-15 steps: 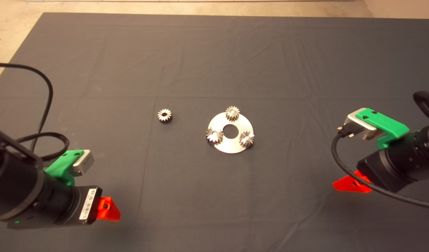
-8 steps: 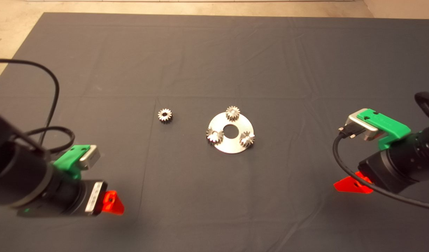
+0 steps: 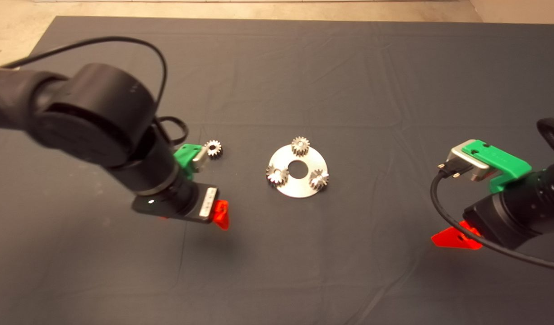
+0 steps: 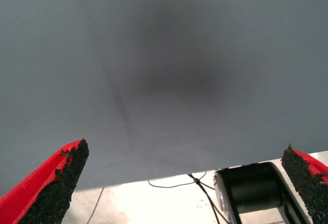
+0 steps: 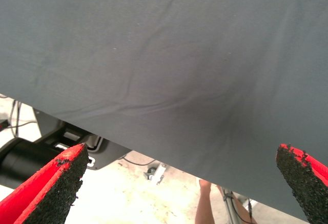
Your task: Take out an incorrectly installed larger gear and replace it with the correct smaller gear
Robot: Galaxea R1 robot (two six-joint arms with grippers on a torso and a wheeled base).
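Note:
A round silver plate (image 3: 296, 187) lies mid-mat with three gears on it. The one at its front left (image 3: 277, 174) looks widest and brightest, with pointed teeth; I take it as the larger gear. A smaller gear (image 3: 212, 149), dull grey, lies loose on the mat to the left of the plate. My left gripper (image 3: 221, 214) hovers open over the mat, in front of the loose gear and left of the plate. Its wrist view shows the left gripper (image 4: 183, 149) over bare mat only. My right gripper (image 3: 455, 237) waits open at the right edge; the right wrist view shows it (image 5: 180, 149) empty.
The dark mat (image 3: 304, 67) has creases. The left arm's elbow (image 3: 96, 113) and cable rise over the mat's left side. Two other gears sit on the plate, at the back (image 3: 300, 146) and front right (image 3: 318, 179). A person's leg (image 5: 204, 203) shows beyond the mat edge.
My left arm has swung up from the lower left edge and in toward the middle; its gripper now sits just in front of the loose gear. The right arm and the gears have not moved.

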